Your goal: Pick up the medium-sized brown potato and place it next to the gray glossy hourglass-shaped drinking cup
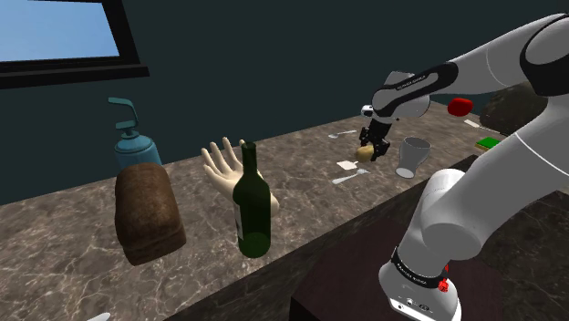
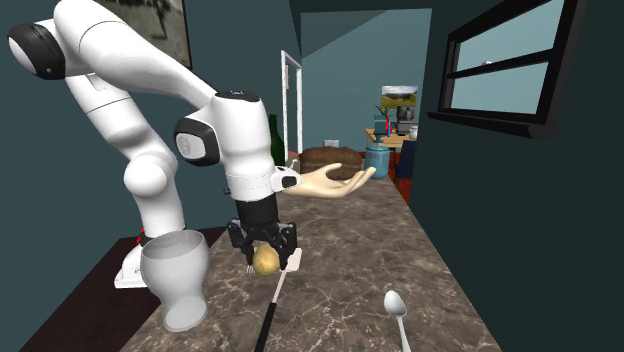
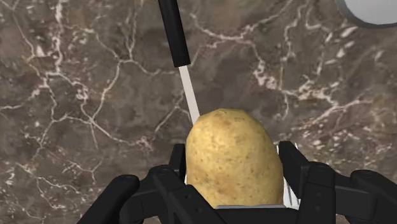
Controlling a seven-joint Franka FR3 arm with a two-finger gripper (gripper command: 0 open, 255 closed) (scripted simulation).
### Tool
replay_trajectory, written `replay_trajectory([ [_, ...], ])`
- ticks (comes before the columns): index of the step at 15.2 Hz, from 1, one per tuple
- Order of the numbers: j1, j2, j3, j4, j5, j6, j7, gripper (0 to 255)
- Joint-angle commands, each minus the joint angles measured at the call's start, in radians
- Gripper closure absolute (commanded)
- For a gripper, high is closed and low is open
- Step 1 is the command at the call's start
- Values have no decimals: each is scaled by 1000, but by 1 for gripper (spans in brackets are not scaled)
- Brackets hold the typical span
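Potato (image 3: pixel 233 156), yellow-brown, is clasped between the black gripper's (image 3: pixel 233 170) fingers over the marbled counter (image 3: pixel 76 95), near the grey cup (image 2: pixel 175 280).

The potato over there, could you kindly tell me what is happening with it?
The white arm's black gripper has its jaws shut on the yellow-brown potato, holding it low over the dark marbled counter, above a black-handled utensil. The grey hourglass cup stands upright close by, to the potato's left in the second exterior view.
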Motion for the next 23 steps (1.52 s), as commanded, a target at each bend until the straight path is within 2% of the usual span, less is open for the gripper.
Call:
replay_trajectory([
  [1, 22, 31, -31, -16, 15, 45, -17, 255],
  [9, 22, 31, -31, -16, 15, 45, -17, 255],
  [10, 22, 31, -31, -16, 15, 45, -17, 0],
  [15, 22, 31, -31, -16, 15, 45, -17, 0],
  [19, -47, -72, 63, 46, -28, -112, 24, 0],
  [23, -47, -72, 64, 46, -27, -112, 24, 0],
])
